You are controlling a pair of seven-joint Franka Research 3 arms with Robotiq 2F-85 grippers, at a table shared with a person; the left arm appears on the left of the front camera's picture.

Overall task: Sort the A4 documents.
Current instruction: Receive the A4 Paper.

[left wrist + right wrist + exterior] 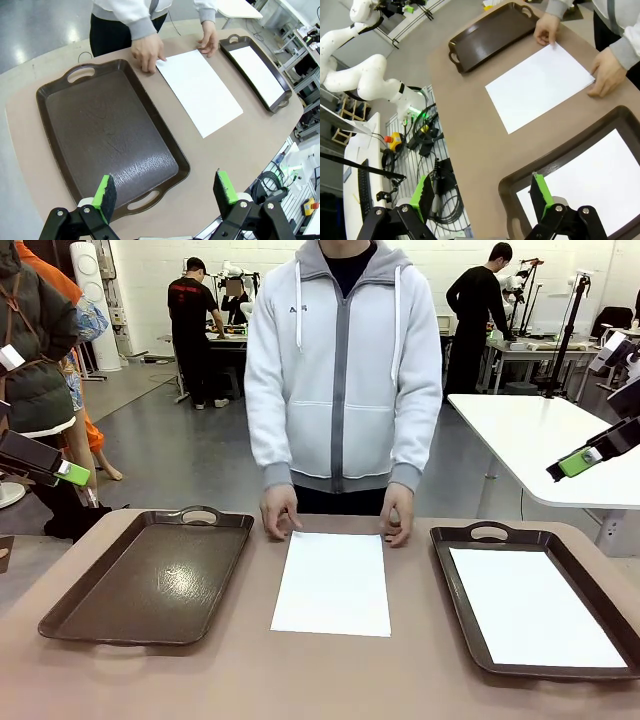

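One white A4 sheet [333, 583] lies in the middle of the table between two brown trays; the person's hands [279, 511] rest on its far corners. The same sheet [199, 90] shows in the left wrist view and, as the sheet [540, 86], in the right wrist view. Another white sheet [532, 606] lies in the right tray [452, 585]. The left tray [150, 580] holds nothing. My left gripper [166, 191] hovers open high above the near end of the left tray [107, 135]. My right gripper [479, 193] is open, high over the near corner of the right tray [555, 160].
The person in a white hoodie stands at the table's far edge. A white table [545, 440] stands behind on the right. Cables and equipment [422, 135] lie on the floor beside the table's near side.
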